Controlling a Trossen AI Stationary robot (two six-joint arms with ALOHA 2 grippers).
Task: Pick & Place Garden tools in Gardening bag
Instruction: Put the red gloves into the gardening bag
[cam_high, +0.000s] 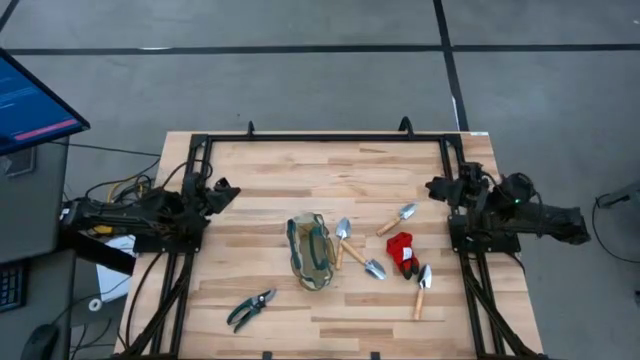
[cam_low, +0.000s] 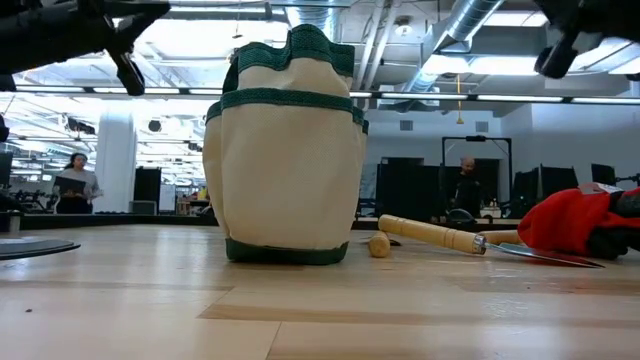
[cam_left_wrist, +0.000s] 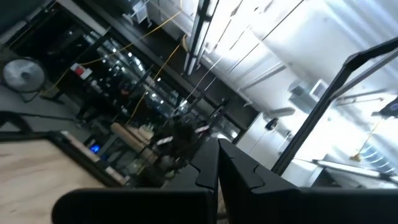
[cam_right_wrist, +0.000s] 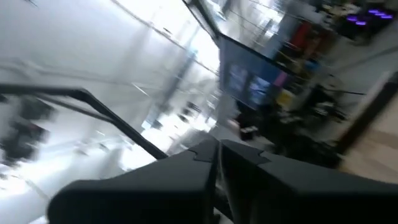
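Nearest the table's front edge, dark-handled pruning shears (cam_high: 251, 309) are seen lying alone, left of centre, long axis running diagonally. Next back, at mid-table, the soft oval olive-and-tan gardening bag with teal edging (cam_high: 309, 250) is stood upright, mouth upward; nothing is seen inside it from above.

Just right of the bag, two silver-headed trowels with light wooden handles (cam_high: 356, 252) are laid crossing each other, the nearer handle almost touching the bag. Further right, a small red item (cam_high: 401, 248) is noted, with a third wooden-handled tool (cam_high: 422, 290) below it, lying nearly front-to-back, and a fourth (cam_high: 397, 219) above it, lying diagonally.

Both arms are moving at the left and right sides, raised off the wood. Left gripper (cam_high: 222, 190) is held well apart from every tool; its fingers (cam_left_wrist: 233, 168) are seen pressed together, clenched on nothing. Right gripper (cam_high: 437, 186) is likewise clenched empty, fingers (cam_right_wrist: 239, 158) together.

Judgement: no tool is yet bagged. The trowel cluster lies forward and inboard of the right gripper, which is the nearer arm; the shears lie nearer the left. A grasp is best taken across a handle's long axis.
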